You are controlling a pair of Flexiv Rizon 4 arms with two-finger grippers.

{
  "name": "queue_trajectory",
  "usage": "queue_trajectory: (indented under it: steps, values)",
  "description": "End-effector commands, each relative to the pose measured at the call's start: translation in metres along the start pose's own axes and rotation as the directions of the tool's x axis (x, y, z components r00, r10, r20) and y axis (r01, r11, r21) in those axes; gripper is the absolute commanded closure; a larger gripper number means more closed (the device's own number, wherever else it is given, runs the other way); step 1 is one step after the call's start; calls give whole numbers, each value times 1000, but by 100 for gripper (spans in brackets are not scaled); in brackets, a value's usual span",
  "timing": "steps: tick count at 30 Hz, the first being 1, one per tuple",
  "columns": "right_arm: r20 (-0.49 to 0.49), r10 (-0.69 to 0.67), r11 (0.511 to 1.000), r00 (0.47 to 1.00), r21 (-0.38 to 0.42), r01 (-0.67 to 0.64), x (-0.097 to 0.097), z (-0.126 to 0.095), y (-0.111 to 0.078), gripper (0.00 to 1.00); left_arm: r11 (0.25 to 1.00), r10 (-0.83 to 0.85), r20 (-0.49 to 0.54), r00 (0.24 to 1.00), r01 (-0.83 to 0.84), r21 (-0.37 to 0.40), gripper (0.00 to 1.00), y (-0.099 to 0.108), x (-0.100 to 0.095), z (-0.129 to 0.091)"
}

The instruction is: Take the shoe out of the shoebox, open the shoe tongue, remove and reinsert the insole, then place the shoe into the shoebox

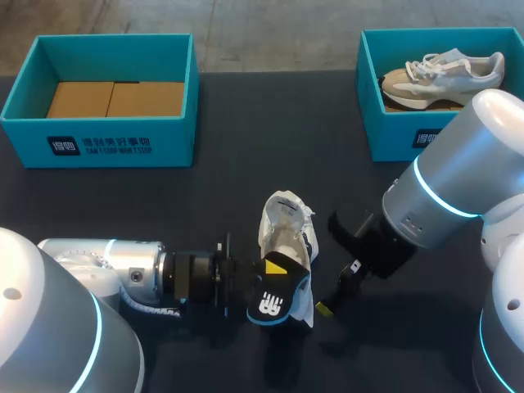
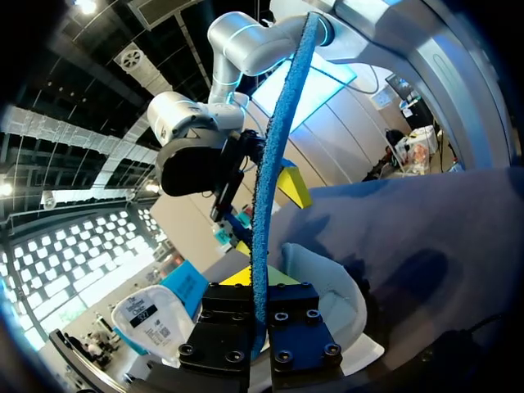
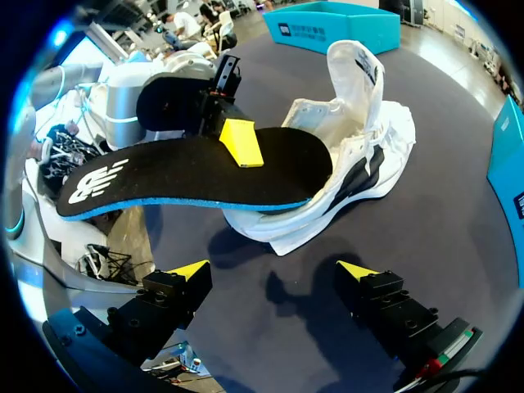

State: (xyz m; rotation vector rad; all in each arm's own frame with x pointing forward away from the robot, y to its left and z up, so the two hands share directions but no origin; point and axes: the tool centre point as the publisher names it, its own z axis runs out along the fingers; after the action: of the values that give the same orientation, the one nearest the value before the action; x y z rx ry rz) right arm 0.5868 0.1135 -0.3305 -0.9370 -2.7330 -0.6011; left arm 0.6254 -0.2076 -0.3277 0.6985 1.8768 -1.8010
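- Left gripper (image 1: 278,270) clamped on the black insole (image 3: 188,176); insole's front end rests inside the white shoe (image 3: 360,155).
- Shoe lies on the table (image 1: 221,205) between my arms, tongue raised.
- Right gripper (image 3: 274,270) hovers just beside it, fingers spread wide.
- Far-right shoebox (image 1: 393,139) holds a second shoe (image 1: 442,74).

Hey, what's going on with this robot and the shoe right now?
The left gripper is shut on a black insole, holding it with its front end inside the white shoe on the table. Whether it is going in or coming out cannot be told. The right gripper hangs open beside the shoe, holding nothing. The right shoebox holds a second shoe; the left shoebox has only cardboard inside.
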Motion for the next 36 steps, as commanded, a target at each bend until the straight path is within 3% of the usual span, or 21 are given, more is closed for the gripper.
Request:
queue_trajectory:
  steps: [1, 7, 18, 36]
  values:
    - [2, 1, 1000, 1000, -1, -1, 1, 1, 0, 0, 1000, 9, 3, 1000, -9, 9, 100, 0, 0, 0]
    - [2, 1, 1000, 1000, -1, -1, 1, 1, 0, 0, 1000, 30, -7, 1000, -30, 1, 100, 1, 0, 2]
    - [2, 1, 1000, 1000, -1, -1, 1, 1, 0, 0, 996, 47, 8, 999, -48, 81, 100, -19, -5, 1]
    - [2, 1, 1000, 1000, -1, -1, 1, 1, 0, 0, 1000, 11, 1, 1000, -11, 28, 100, 2, -3, 3]
